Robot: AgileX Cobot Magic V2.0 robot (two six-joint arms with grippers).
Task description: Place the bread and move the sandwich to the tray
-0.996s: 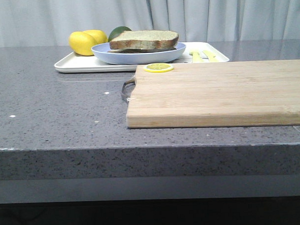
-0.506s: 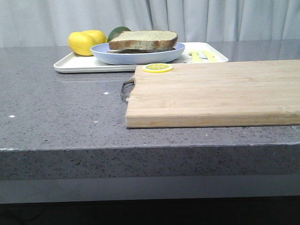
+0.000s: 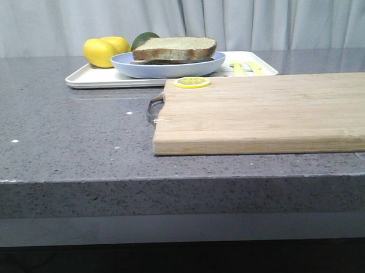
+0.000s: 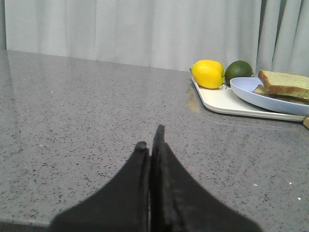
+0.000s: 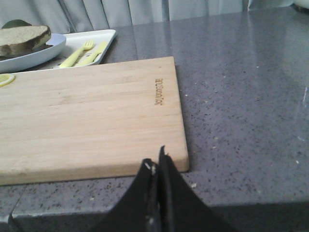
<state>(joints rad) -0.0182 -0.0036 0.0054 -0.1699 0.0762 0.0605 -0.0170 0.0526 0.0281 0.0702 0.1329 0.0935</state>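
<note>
Both pairs of fingers pressed together on nothing, left gripper [image 4: 150, 137] and right gripper [image 5: 155, 162] low over the counter, while the sandwich [image 3: 174, 49] sits on its blue plate [image 3: 168, 66] atop the tray [image 3: 96, 78]: soft, crumbly bread, so likely safest gripped by the stiff plate rim.

Grey speckled stone bench [image 3: 63, 146], thick front edge, dark void below it. Pale grey pleated curtain [image 3: 256, 17] spans the whole back, hanging down behind the bench. Soft even light, faint reflections on the benchtop.
</note>
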